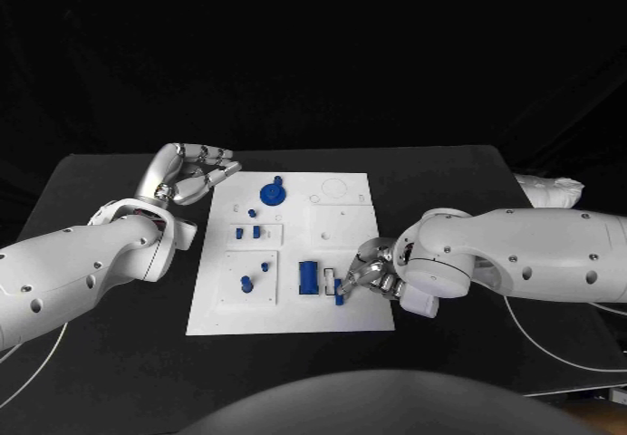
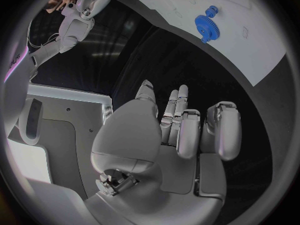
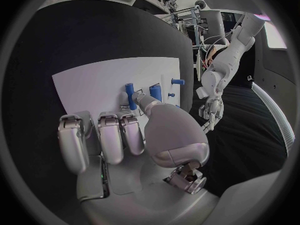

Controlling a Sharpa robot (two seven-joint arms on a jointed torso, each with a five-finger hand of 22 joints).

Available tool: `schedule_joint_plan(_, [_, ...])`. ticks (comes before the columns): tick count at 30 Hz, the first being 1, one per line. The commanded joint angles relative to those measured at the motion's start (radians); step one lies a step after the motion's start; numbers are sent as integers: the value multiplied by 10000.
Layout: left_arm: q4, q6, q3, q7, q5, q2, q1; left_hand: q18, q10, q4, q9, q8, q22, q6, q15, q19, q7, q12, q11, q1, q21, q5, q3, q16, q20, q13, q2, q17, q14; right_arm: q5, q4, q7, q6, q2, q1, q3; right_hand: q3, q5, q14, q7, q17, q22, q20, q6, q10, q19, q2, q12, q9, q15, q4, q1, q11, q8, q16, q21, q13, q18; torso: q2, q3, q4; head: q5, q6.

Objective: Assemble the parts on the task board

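While my left hand point(image 1: 196, 172) hovers empty with fingers curled, my right hand point(image 1: 367, 272) pinches a blue part point(image 1: 339, 292) over the task board point(image 1: 352, 217).

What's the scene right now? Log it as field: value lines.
board: white plate mid-table
gear: blue, far end of the board
left hand: off the board's far left corner, fingers curled, holds nothing
right hand: over the board's near right part, fingers at a small blue part; grip unclear
other parts: blue pieces on the board's left side
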Motion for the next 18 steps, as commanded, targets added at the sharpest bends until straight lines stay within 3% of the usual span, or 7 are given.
schedule_joint_plan(1, [9,123,5,57,-30,13,-9,-1,41,-23,4,-13,2230,-12,11,348,-25,40,1,-11,-47,63,-63,-49,26,-8,77,1749,803,-207,-44,-893,-340,-32,-80,-69,-17,51,1043,168,2630,2634,73,-776,1046,1065,-47,-35,-2268,51,-73,62,30,96,41,45,2629,-67,0,-4,0,-7,1])
schedule_joint_plan(18, [2,132,5,43,-31,12,-15,-1,41,-23,4,-13,2230,-12,11,348,-25,40,1,-11,-47,63,-63,-49,26,-8,77,1749,803,-415,-42,-708,-903,-147,-83,-69,-29,55,1043,159,2630,2634,68,-777,1046,1065,-43,-35,-2201,46,-66,42,22,244,41,45,2629,-67,-1,-8,3,18,1])
